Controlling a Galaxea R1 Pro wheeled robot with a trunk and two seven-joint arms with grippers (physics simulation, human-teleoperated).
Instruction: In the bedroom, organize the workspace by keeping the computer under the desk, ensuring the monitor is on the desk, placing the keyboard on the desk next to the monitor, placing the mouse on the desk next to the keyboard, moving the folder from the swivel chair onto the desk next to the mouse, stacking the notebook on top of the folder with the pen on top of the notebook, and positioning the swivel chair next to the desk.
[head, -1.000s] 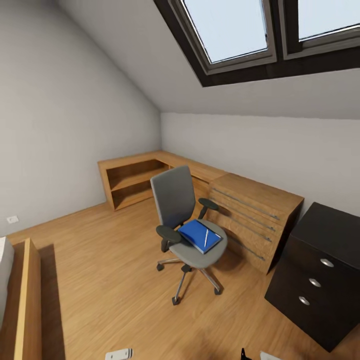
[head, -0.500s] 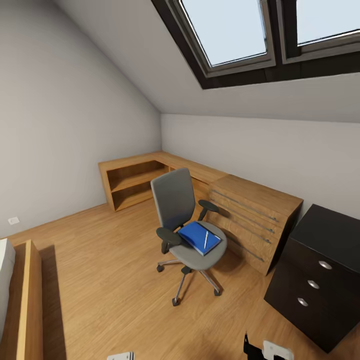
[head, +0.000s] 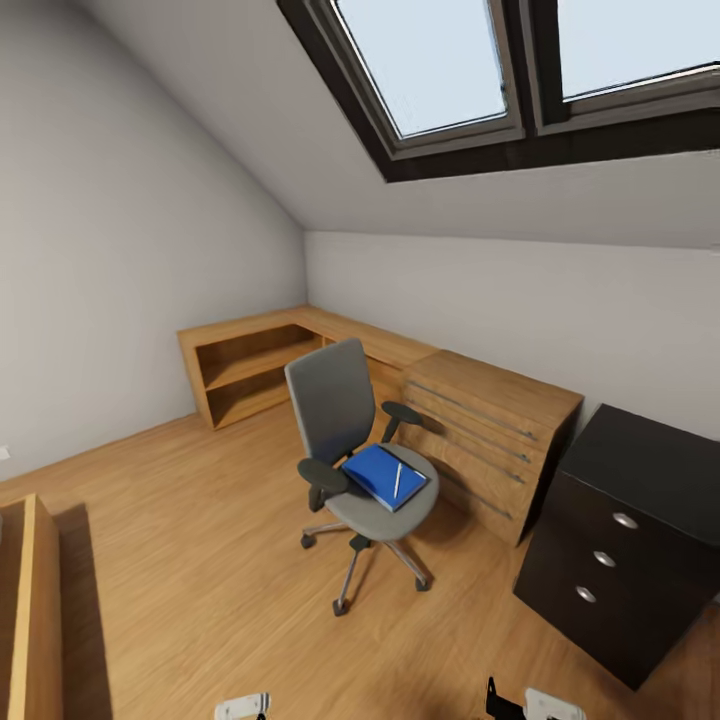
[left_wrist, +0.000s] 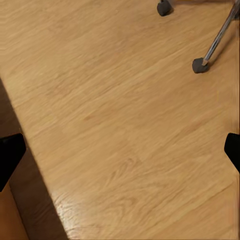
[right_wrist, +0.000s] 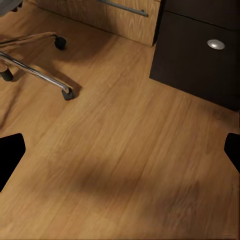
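Little of the robot's body shows. In the head view, a pale grey-white block with a dark underside marks the left arm (head: 240, 707), and a similar white block beside a black angular piece marks the right arm (head: 530, 703). In each wrist view, the left gripper (left_wrist: 120, 150) and right gripper (right_wrist: 120, 150) appear as two flat, matte-black fingertips with angled, pointed edges and no markings.

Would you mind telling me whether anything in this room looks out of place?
Yes: a blue folder with a pen on it lies on the chair seat rather than on the desk, whose visible top looks bare.
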